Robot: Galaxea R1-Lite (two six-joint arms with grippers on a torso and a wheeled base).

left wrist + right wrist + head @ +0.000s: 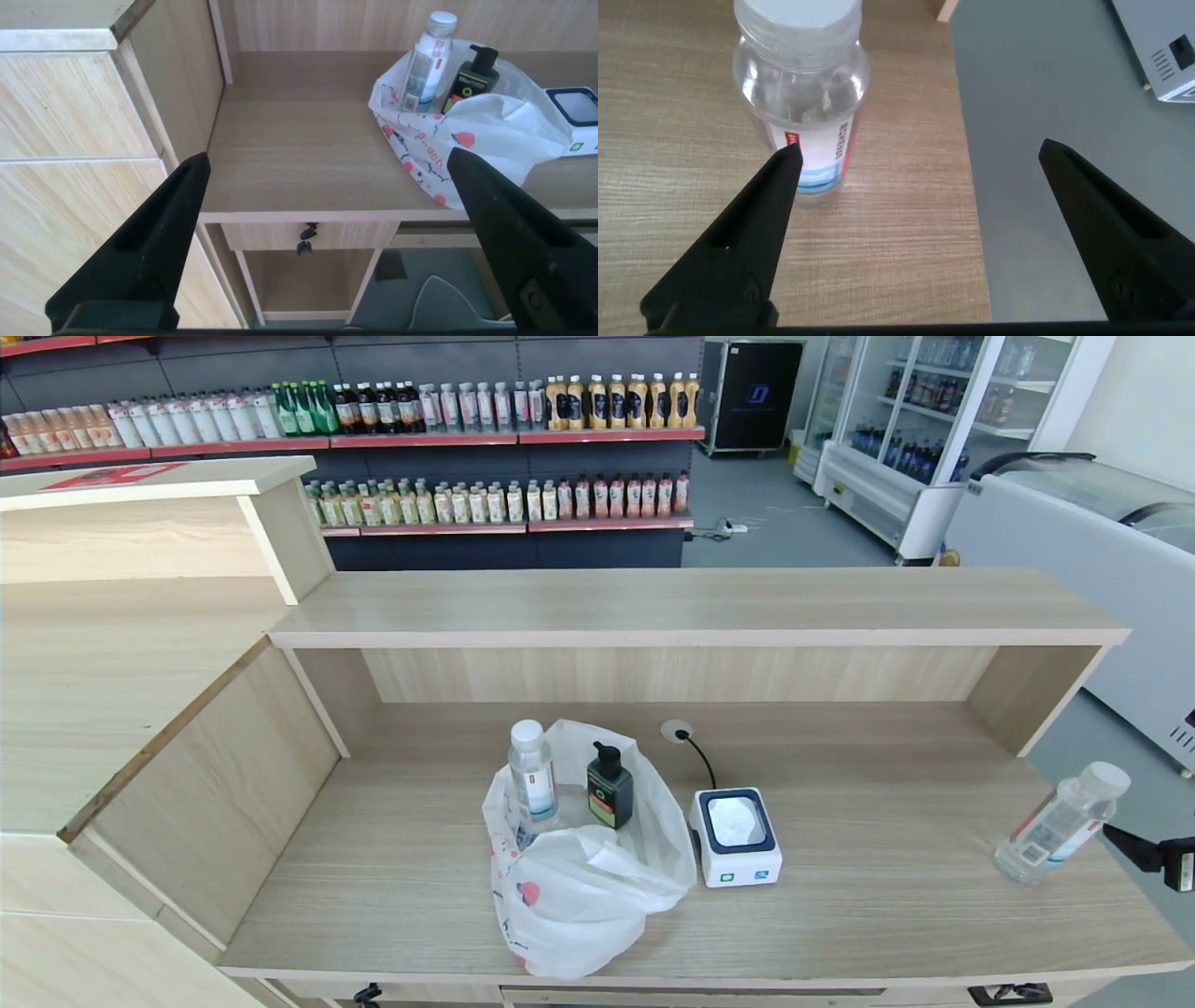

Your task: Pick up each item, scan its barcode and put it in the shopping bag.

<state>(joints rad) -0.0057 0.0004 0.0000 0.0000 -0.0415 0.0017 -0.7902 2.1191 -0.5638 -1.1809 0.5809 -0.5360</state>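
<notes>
The left gripper [329, 157] hangs off the near left corner of the pale wooden counter [887, 896], its jaws spread wide with nothing between them. On the counter's near edge, about the middle, sits the white plastic shopping bag [579, 896]. A clear bottle with a white cap [532, 775] and a dark pump bottle with a black nozzle [610, 789] stand inside it, so those two look done.

The step in hand is the pick of the last item, the clear plastic bottle with a white cap and red-and-blue label [1060, 821], near the counter's right edge. It stands on its base with the cap up, so its long axis appears vertical. The right gripper [920, 149] is just to its right, off the counter's edge. Its jaws are wide apart and empty, and the bottle is not yet between them.

The next move calls for bringing the jaws around the bottle's body. The label then goes to the white box scanner with a blue-rimmed window [736, 835], just right of the bag.
</notes>
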